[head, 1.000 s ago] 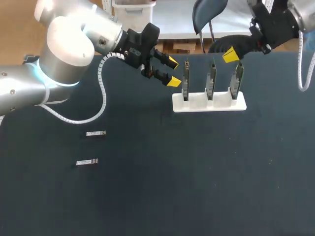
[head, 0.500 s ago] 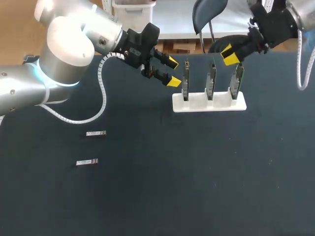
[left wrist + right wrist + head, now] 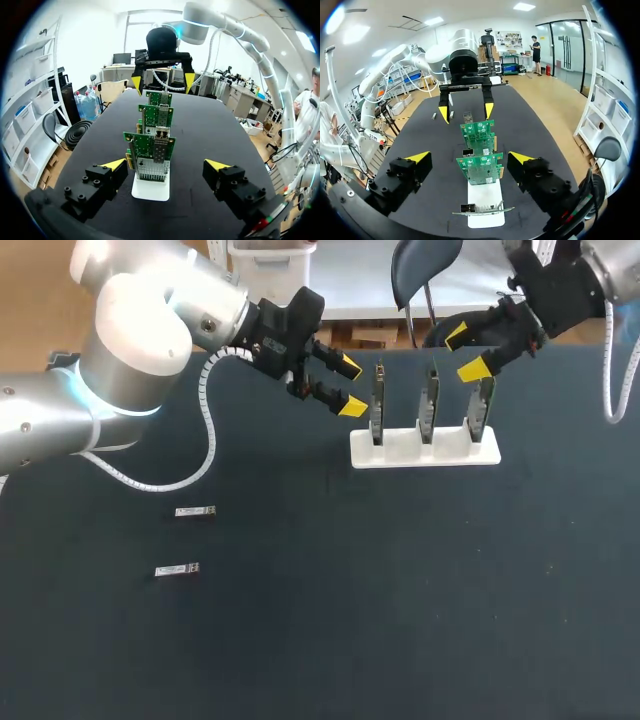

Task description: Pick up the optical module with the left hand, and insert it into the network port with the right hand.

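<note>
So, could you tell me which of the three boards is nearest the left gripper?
The board at the head view's left end of the stand, just beside the left gripper; the other two stand farther off.

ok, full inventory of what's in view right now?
modules: 2, silver, lying flat on the table's left part, apart from each other
boards: 3, green, upright in a row in the stand
stand: 1, white, far middle of the table
table: 1, dark
left claw: 1, black with yellow tips, open, empty, at the row's left end
right claw: 1, black with yellow tips, open, empty, at the row's right end
</note>
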Robot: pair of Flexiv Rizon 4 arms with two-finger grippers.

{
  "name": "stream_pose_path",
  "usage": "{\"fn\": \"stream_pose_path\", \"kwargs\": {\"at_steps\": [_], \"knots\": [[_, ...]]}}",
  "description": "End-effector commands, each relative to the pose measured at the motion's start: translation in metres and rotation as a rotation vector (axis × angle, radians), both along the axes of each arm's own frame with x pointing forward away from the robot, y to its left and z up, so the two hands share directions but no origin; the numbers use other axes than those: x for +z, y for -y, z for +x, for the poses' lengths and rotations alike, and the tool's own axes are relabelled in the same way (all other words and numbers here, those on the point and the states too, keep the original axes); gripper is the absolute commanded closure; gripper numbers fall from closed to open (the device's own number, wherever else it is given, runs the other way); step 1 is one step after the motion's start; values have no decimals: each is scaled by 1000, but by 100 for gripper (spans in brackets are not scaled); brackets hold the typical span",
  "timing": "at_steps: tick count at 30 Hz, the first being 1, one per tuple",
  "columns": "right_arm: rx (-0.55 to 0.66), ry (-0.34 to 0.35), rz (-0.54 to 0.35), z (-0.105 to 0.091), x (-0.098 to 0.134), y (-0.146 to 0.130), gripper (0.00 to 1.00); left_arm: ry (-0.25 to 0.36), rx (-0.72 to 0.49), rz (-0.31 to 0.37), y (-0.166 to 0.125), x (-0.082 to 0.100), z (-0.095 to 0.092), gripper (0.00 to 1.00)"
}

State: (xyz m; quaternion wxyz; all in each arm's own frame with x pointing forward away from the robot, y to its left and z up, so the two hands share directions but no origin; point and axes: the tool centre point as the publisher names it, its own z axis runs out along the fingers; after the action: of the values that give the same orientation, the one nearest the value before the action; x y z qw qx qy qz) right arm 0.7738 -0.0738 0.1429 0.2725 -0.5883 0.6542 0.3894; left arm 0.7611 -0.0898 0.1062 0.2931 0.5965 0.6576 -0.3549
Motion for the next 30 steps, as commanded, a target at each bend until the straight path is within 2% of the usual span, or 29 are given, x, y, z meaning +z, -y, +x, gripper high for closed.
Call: {"fn": "stream_pose_path", "kwargs": {"at_steps": [1, 6, 10, 17, 19, 27, 30], "knots": [[-5, 4, -2, -2, 0, 0, 0, 13, 13, 5, 0, 6, -2, 0], [-5, 4, -2, -2, 0, 0, 0, 58, 29, 40, -11, 15, -4, 0], [-5, 4, -2, -2, 0, 0, 0, 100, 48, 91, -33, 23, -9, 0], [-5, 4, -2, -2, 0, 0, 0, 170, 88, 256, -82, 32, -27, 0], [-5, 4, -2, -2, 0, 0, 0, 190, 93, 323, -96, 31, -34, 0], [-5, 4, -2, -2, 0, 0, 0, 201, 102, 496, -147, 26, -69, 0], [-5, 4, -2, -2, 0, 0, 0, 170, 126, 543, -167, 16, -85, 0]]}}
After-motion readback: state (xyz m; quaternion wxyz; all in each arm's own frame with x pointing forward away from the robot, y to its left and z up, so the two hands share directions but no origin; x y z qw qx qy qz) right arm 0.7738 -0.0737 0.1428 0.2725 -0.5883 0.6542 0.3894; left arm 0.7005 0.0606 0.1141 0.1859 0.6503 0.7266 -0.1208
